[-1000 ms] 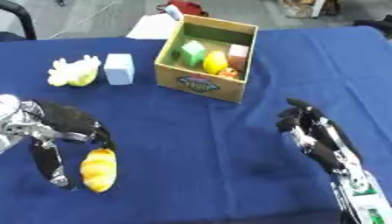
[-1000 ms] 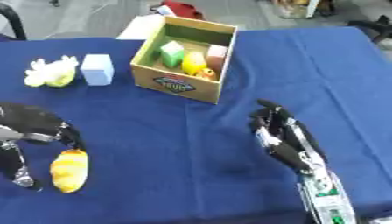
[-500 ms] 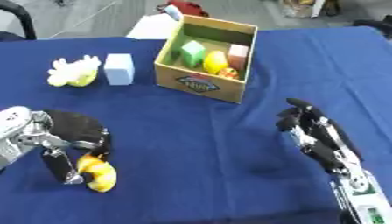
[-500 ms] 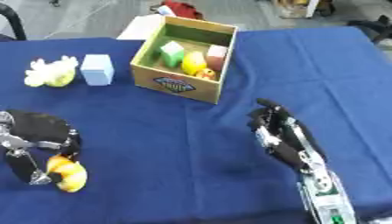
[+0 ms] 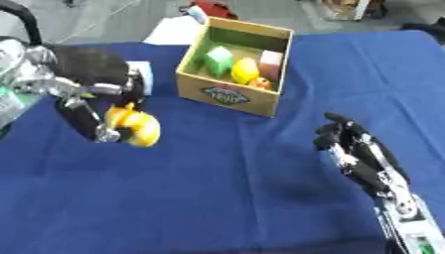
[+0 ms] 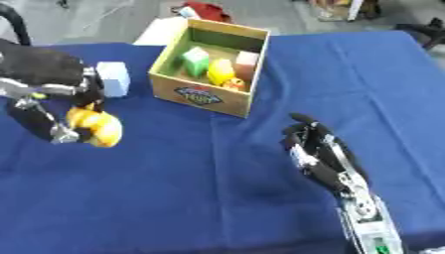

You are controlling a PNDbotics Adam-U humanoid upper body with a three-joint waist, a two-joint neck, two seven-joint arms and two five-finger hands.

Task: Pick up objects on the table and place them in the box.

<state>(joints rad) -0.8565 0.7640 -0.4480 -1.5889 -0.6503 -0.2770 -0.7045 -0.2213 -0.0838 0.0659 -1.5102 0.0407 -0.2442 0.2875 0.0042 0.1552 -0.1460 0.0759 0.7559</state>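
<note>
yellow and rounded, with an orange patch on its upper left side, the toy (image 5: 136,126) hangs above the blue-covered surface (image 5: 217,193) at about nine o'clock in the left eye view, pinched in the left hand (image 5: 87,82), whose dark fingers (image 5: 85,121) curl down along the toy's left side while the black palm sits above it. up toward one o'clock from the toy stands the cardboard box (image 5: 233,96), open at the top, set askew on the cloth, with a printed oval label on its near wall; inside it lie a green block (image 5: 218,58), a yellow piece (image 5: 244,70), a pink block (image 5: 271,63) and a small orange bit (image 5: 260,83) near the front right corner. a pale blue block (image 6: 113,85) stands on the surface just left of the box, partly behind the left hand. the right hand (image 5: 354,151) shows at about four o'clock, well apart from the toy and the box, fingers relaxed and spread, pointing up and away, holding nothing, its silver and black forearm running down to the lower right corner. beyond the surface's far edge, at twelve o'clock, lie a white sheet (image 5: 170,33) and something red (image 5: 213,9) on the floor.
</note>
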